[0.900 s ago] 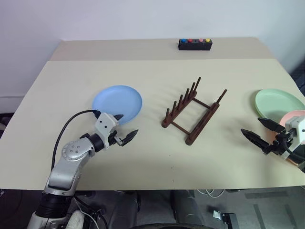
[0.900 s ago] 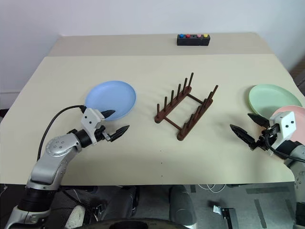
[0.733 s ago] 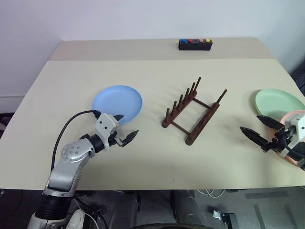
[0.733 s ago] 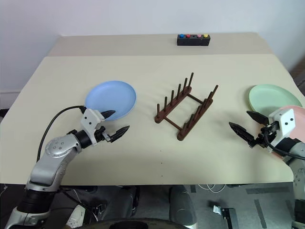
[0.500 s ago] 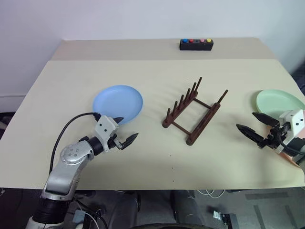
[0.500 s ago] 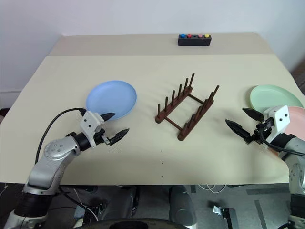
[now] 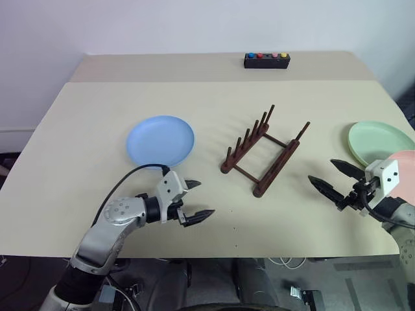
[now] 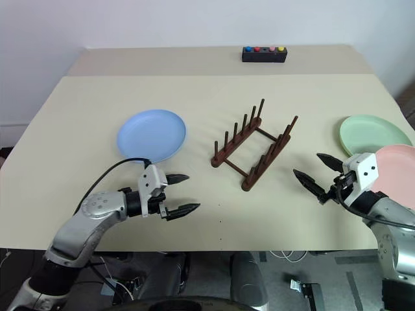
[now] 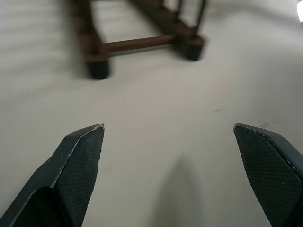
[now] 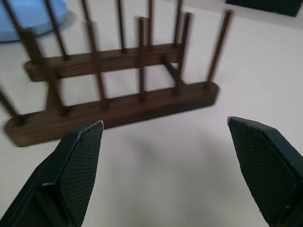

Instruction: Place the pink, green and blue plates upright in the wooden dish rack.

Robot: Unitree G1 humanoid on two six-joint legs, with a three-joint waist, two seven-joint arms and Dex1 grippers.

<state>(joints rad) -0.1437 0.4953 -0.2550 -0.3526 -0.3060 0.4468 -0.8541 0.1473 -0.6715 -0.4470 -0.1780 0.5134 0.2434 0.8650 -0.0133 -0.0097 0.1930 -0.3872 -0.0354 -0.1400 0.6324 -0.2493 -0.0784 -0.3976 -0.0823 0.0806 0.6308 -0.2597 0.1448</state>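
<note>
The pink plate (image 8: 397,163) is partly hidden behind the right gripper (image 8: 319,176) and cut off by the frame's right edge. In the left wrist view the dish rack (image 9: 142,40) is blurred and cut off at the top edge.

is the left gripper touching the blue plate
Apart. In the left eye view the left gripper hangs nearer the table's front edge than the blue plate, bare table between them.

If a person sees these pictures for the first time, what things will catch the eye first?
The dark brown wooden dish rack stands empty of plates at the middle of the beige table. A round light blue plate lies flat to its left; a pale green plate and a pink plate lie near the right edge. Both black two-fingered grippers, left and right, hang open, pointing toward the rack.
</note>
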